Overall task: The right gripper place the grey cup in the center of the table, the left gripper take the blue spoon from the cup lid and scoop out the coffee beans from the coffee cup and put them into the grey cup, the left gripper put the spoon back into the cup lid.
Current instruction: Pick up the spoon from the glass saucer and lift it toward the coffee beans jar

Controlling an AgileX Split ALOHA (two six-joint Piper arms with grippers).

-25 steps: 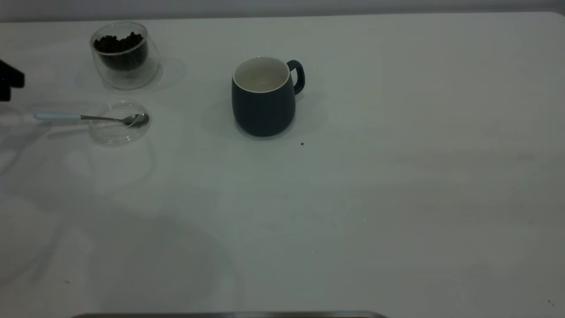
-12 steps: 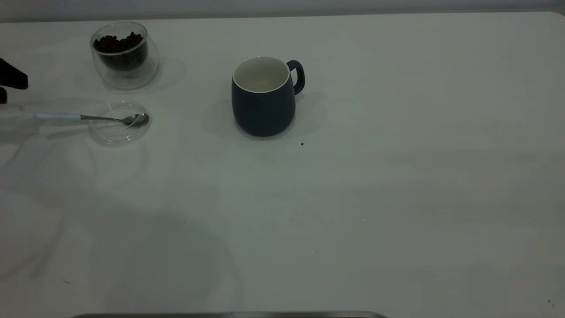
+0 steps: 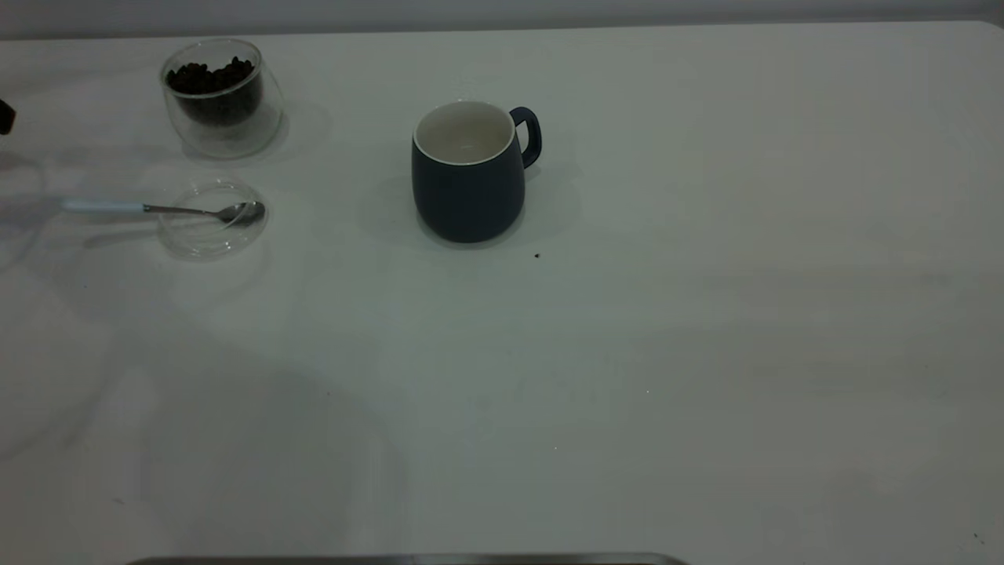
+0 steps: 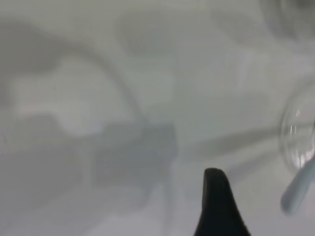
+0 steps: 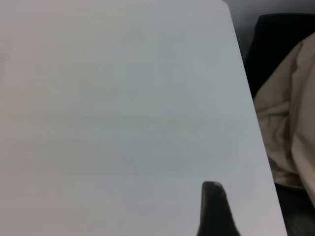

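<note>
Exterior view: left hand (image 3: 5, 116) barely in at surface (image 3: 627, 353) edge, grip can't tell, blue spoon (image 3: 102, 207) near it, bowl on cup lid (image 3: 210, 224).

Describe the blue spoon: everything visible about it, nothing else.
The blue spoon is a small teaspoon with a pale light-blue handle and a shiny metal neck and bowl. It lies flat, roughly level across the exterior view, its bowl resting in the clear cup lid and its handle reaching out past the lid's rim over the table toward the left edge. It lies in front of the coffee cup, apart from it. No hand touches it. The left wrist view shows its handle end beside the lid.
</note>
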